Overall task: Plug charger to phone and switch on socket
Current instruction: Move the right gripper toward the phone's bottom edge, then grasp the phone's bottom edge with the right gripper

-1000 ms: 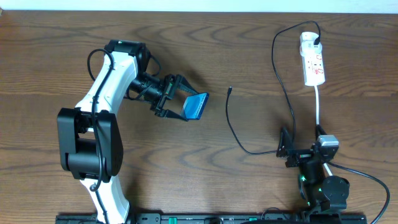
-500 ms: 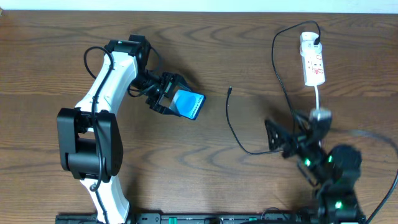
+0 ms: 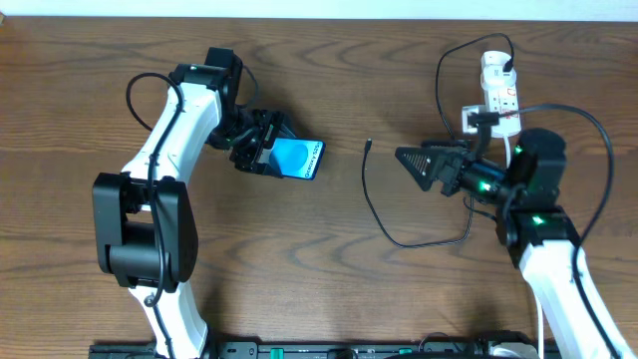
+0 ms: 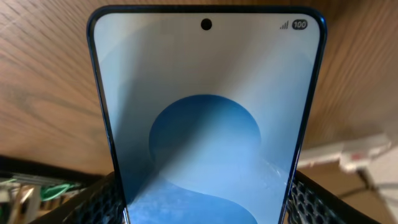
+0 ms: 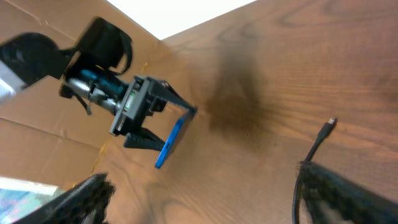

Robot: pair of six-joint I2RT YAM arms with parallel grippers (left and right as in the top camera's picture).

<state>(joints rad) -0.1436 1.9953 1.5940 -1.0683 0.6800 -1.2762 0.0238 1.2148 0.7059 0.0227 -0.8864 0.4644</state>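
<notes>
The surface (image 3: 329,60) is dark brown wood with a strong, wavy grain. On its left half, the left tool (image 3: 261,148) is clamped on the phone (image 3: 299,160), gripping one short end of it. The phone is a slim rectangular slab with rounded corners and a glossy pale blue screen that shows a darker blue round shape. It sticks out to the right of the tool. From the left wrist view, black mesh-textured pads (image 4: 102,199) press against both long edges of the phone. From the right wrist view the phone is a thin blue sliver seen edge-on and tilted; whether its low corner touches the wood is hard to tell.

The charger (image 3: 365,194) is a thin black cable. Its small plug tip (image 3: 369,145) lies on the wood between the phone and the right tool (image 3: 409,160), apart from both. From there the cable runs toward the near side, loops right, then climbs to the socket (image 3: 495,75), a white oblong strip with red rocker switches at the far right, partly hidden by the right arm.

The right tool points left, and its dark fingers are spread wide with nothing between them.
</notes>
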